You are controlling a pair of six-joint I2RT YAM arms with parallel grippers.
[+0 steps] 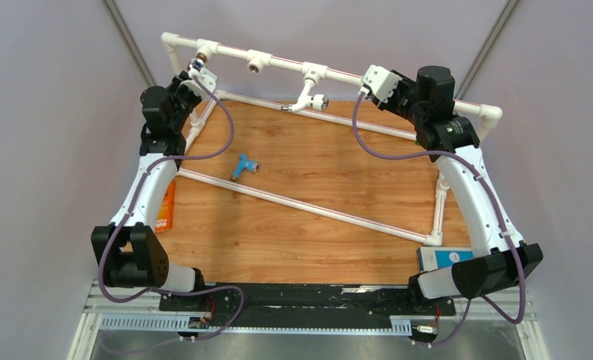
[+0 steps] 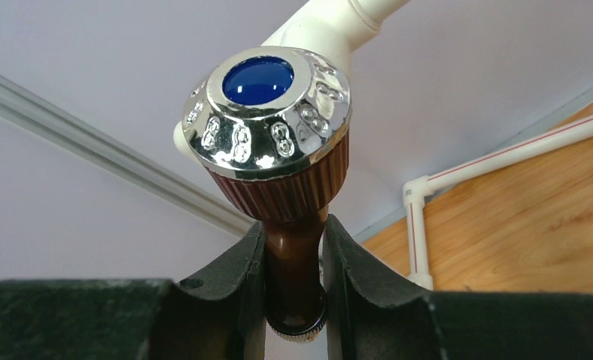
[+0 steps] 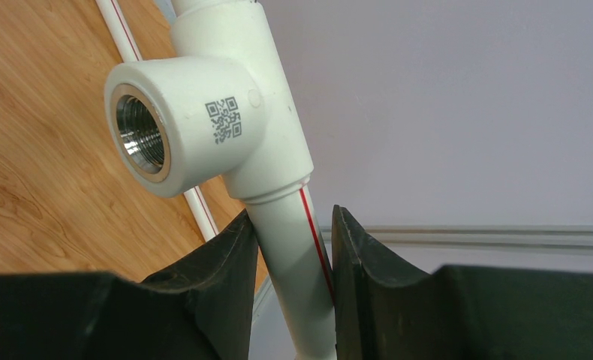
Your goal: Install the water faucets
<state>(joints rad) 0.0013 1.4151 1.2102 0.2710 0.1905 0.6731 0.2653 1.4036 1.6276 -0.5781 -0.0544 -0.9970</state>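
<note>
Left claw (image 2: 293, 234) grips the stiff, light, probably slick dark brown faucet (image 2: 297, 259) by its stem below the chrome knob (image 2: 241, 139); right claw (image 3: 292, 219) clamps the white pipe (image 3: 293, 262).

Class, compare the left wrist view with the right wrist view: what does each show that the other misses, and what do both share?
Left wrist only: the left gripper shut on the dark brown faucet, with its chrome, blue-centred handle. Right wrist only: the right gripper shut on the pipe frame, beside an empty tee socket bearing a QR code. Both: the pipe frame and the wooden table.
</note>
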